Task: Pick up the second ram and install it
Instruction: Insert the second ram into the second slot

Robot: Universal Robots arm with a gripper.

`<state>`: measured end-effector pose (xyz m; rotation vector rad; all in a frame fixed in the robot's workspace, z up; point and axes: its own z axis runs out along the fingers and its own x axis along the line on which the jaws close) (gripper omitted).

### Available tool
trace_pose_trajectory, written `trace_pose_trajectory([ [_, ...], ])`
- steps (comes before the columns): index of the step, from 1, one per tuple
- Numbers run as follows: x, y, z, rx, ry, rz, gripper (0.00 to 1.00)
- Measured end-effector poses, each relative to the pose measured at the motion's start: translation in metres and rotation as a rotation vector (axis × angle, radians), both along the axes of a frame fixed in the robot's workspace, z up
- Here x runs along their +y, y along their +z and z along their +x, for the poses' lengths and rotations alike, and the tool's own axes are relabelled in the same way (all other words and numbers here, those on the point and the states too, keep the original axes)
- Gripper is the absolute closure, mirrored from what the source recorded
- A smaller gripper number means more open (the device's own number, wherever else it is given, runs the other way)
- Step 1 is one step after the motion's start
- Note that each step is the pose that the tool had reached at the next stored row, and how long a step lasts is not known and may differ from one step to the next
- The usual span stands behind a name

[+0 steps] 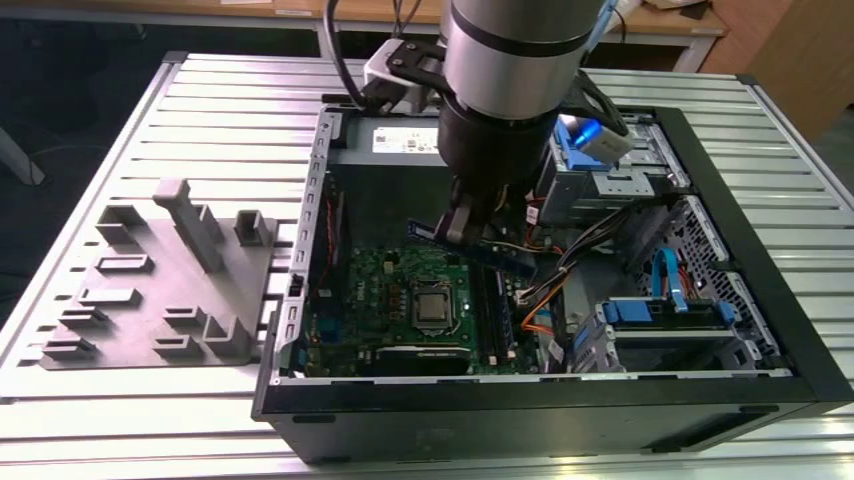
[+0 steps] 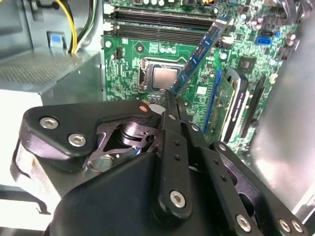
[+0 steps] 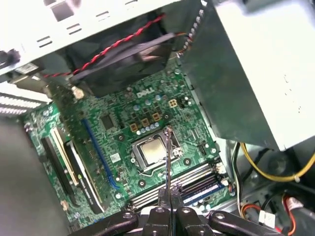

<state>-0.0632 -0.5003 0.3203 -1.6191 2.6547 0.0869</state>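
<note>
Gripper [image 2: 172, 102], fingers clamped on the second ram [image 2: 202, 51], holds the stick above the motherboard [image 2: 123, 69], askew to the memory slots [image 2: 157, 27].

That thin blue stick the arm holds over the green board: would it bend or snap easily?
Probably stiff: the second ram juts straight out of the gripper with no visible sag. Likely light, since a narrow pinch alone carries it. Being so thin, it could crack if twisted or knocked.
</note>
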Motion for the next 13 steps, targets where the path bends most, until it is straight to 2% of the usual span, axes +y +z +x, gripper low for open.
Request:
trace_pose_trajectory([
  [13, 0.0, -0.002, 0.0, 0.0, -0.236, 0.0001, 0.91],
])
